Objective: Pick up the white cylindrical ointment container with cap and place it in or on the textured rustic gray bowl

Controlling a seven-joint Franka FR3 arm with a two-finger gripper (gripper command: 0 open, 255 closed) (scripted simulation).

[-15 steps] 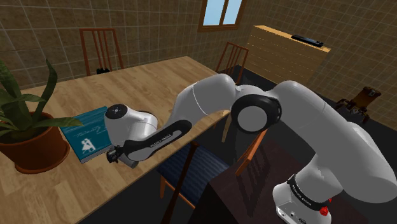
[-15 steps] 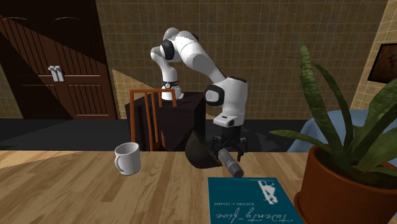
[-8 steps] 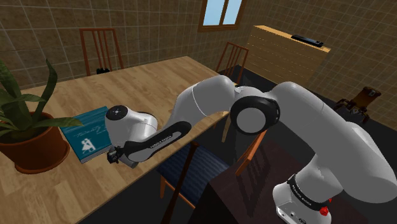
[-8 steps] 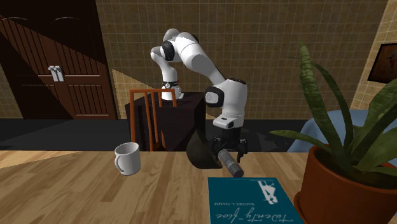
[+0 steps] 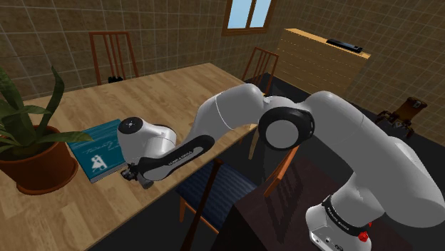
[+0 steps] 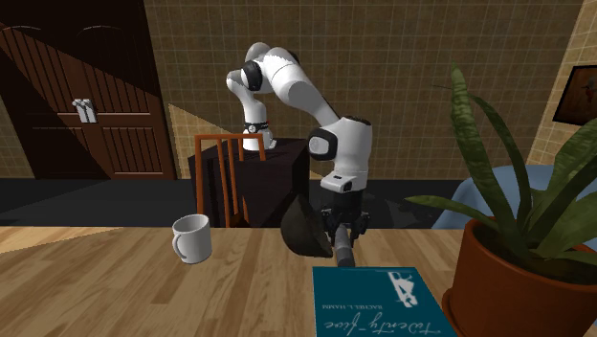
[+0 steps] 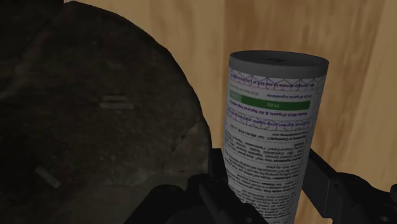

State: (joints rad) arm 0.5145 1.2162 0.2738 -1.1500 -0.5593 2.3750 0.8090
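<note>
Ointment container, whose gripper hovered low over the bench in the shoulder view, hung just beside the dark bowl in the second exterior view and sat clasped between the gripper's fingers in the wrist view.

Quick headcount, folks: one ointment container, one dark bowl, one white mug, one teal book and one potted plant, so five smaller things, plus one wooden surface. Chairs: I count three in the shoulder view. Also one window, one pale dresser, and one white arm with two black fingers.
</note>
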